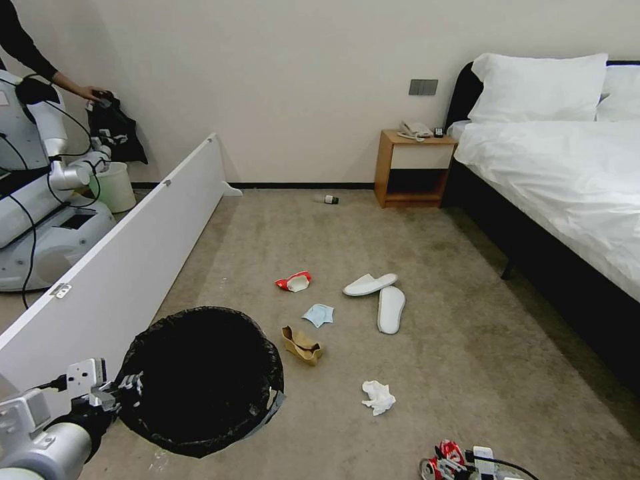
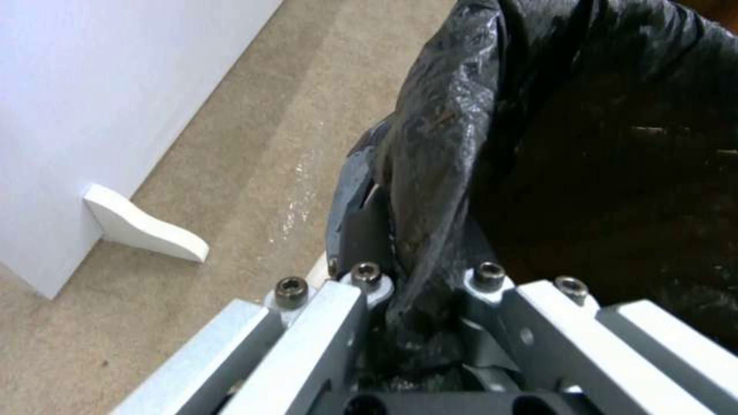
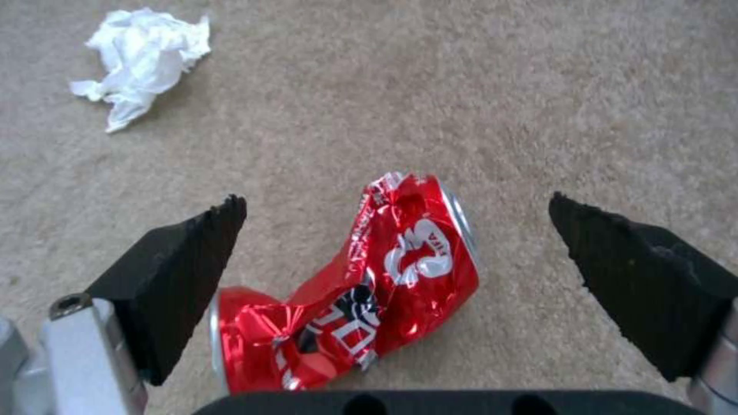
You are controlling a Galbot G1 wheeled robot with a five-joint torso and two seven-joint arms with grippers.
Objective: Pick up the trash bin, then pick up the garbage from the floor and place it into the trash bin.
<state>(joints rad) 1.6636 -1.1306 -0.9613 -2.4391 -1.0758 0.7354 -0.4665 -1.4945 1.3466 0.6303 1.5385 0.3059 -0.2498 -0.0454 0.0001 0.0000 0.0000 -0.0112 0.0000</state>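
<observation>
The trash bin (image 1: 200, 380), lined with a black bag, is at lower left, held up off the carpet floor (image 1: 467, 360). My left gripper (image 1: 127, 390) is shut on its bagged rim (image 2: 430, 242). My right gripper (image 3: 396, 202) hangs low and open, with the crushed red can (image 3: 369, 288) lying on the carpet between its fingers; the same can (image 1: 448, 457) is at the bottom edge of the head view. Other garbage lies spread out: a white tissue (image 1: 378, 397), cardboard scrap (image 1: 301, 345), blue mask (image 1: 318, 314), red-and-white packet (image 1: 294, 281), two slippers (image 1: 370, 285) and a small bottle (image 1: 327, 199).
A long white board (image 1: 133, 267) runs along the left behind the bin. A bed (image 1: 567, 180) fills the right side, with a wooden nightstand (image 1: 413, 167) by the wall. Another robot (image 1: 33, 200) and a pale bucket (image 1: 113, 187) stand beyond the board.
</observation>
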